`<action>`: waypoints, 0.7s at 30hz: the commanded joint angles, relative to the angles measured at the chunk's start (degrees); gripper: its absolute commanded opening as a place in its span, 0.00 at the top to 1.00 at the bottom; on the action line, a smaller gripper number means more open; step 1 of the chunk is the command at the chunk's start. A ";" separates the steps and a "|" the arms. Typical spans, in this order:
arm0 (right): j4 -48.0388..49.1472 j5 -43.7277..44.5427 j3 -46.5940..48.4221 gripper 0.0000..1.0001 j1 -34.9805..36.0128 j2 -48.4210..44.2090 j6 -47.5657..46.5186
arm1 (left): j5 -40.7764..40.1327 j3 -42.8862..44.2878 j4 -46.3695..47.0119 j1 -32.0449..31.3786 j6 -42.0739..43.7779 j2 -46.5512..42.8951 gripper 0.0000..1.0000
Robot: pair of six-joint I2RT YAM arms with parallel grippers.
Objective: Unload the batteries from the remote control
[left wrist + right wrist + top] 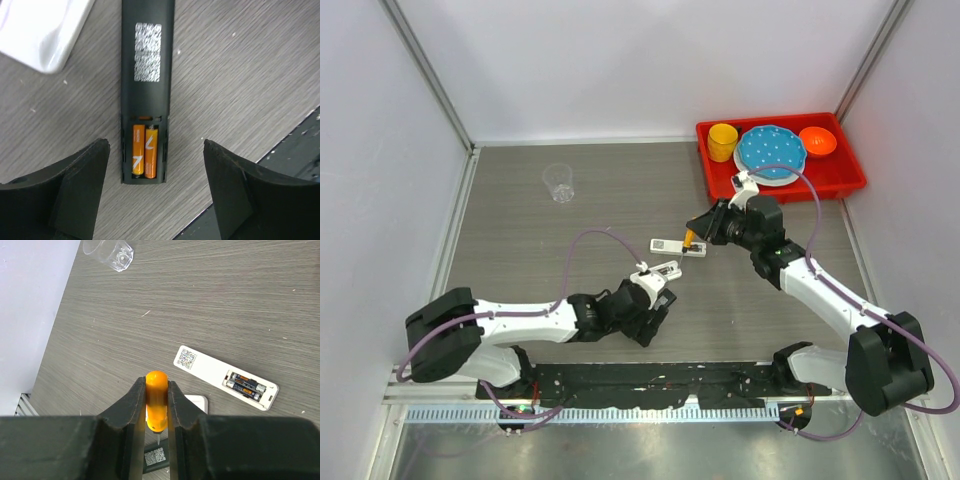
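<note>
Grey table (pixel 520 250): red tray (pixel 850 186) holds cup (pixel 722 141), plate (pixel 770 152), bowl (pixel 817 141). Two orange batteries (pixel 144 151) sit in the open black remote (pixel 145 50), between the spread jaws of the left claw (pixel 155 155). Two dark batteries (pixel 246 385) sit in the white remote (pixel 210 371). The right claw (pixel 156 390) clamps an orange-handled tool (pixel 156 402).

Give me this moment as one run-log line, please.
left fingers: open, flanking black remote | orange batteries: both seated | right fingers: shut on orange-handled tool | white remote: dark batteries seated
</note>
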 commanded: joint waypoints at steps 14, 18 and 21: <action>3.17 -0.72 0.00 0.99 -2.38 -2.35 0.29 | -3.69 -1.22 1.31 -3.18 -1.39 5.65 0.73; 0.10 1.21 -0.34 0.99 -4.49 -3.93 -0.24 | -5.88 1.85 3.42 -3.18 3.01 8.98 0.76; -0.69 1.39 -1.66 0.99 -6.69 -5.95 0.37 | -6.59 5.98 4.91 -3.09 7.05 12.41 0.76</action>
